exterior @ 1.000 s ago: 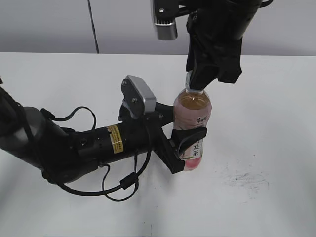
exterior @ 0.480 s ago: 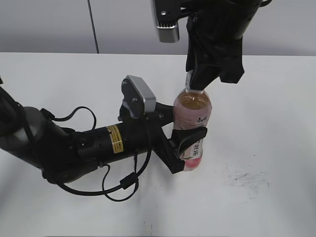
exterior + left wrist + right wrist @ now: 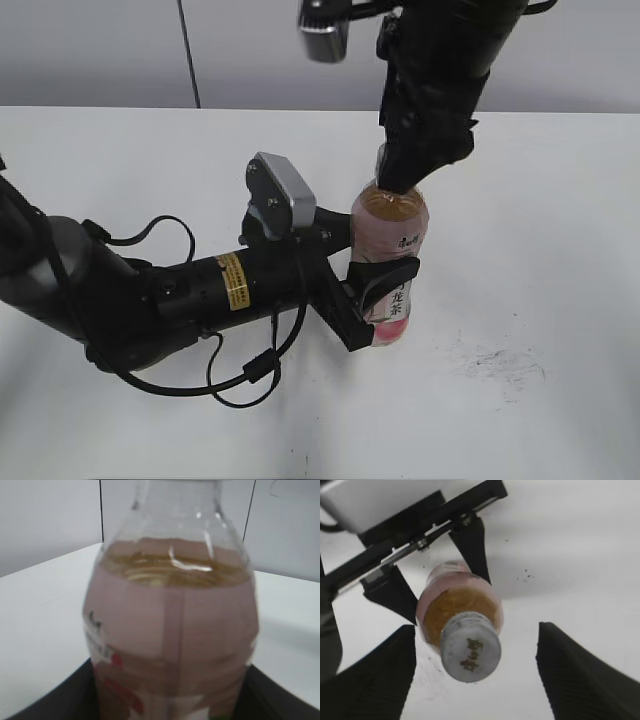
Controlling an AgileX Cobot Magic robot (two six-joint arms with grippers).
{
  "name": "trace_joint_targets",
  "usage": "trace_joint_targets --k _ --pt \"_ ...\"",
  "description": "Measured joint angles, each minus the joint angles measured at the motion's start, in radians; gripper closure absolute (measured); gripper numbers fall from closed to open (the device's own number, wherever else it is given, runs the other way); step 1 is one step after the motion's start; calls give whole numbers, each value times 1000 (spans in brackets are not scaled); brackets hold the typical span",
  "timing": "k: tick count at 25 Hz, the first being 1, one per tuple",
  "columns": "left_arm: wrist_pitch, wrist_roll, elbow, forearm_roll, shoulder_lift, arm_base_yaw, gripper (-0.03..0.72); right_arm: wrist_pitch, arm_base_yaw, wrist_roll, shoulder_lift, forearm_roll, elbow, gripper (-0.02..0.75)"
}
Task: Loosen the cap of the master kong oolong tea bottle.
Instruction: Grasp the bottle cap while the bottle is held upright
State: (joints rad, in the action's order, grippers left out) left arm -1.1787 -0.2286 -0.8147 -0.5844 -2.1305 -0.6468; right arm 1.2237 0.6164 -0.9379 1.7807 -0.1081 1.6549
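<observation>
The master kong oolong tea bottle point(image 3: 392, 240) stands upright on the white table, with amber tea and a pink label. My left gripper point(image 3: 383, 295) is shut on its lower body. In the left wrist view the bottle point(image 3: 172, 615) fills the frame, with dark fingers point(image 3: 55, 700) at the bottom corners. My right gripper point(image 3: 400, 172) hangs straight over the bottle top and hides the cap in the exterior view. In the right wrist view the white cap point(image 3: 470, 650) lies between the right gripper's point(image 3: 477, 675) wide-apart fingers point(image 3: 375, 675), touching neither.
The left arm lies low across the table from the left, with a looping black cable point(image 3: 250, 370) in front of it. Dark scuff marks point(image 3: 500, 360) stain the table to the right of the bottle. A grey wall point(image 3: 100, 50) stands behind the table.
The right gripper has turned about its axis over the bottle top. The bottle and the left arm have not moved.
</observation>
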Motion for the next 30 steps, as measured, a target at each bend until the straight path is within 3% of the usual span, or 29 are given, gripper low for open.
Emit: trace_joint_targets --k 8,10,15,24,27,30 --pt "0 0 0 0 0 0 294 0 0 925 0 11 168 160" --pt "0 0 0 0 0 0 294 0 0 1056 0 12 176 160" --pt "0 0 0 0 0 0 294 0 0 1146 1 -7 159 160" --pt "0 -1 0 0 0 0 294 0 0 1157 1 -5 -47 174" --pt "0 -1 0 0 0 0 294 0 0 1157 1 -3 -54 261" --pt "0 -1 0 0 0 0 294 0 0 1157 1 -1 -54 429"
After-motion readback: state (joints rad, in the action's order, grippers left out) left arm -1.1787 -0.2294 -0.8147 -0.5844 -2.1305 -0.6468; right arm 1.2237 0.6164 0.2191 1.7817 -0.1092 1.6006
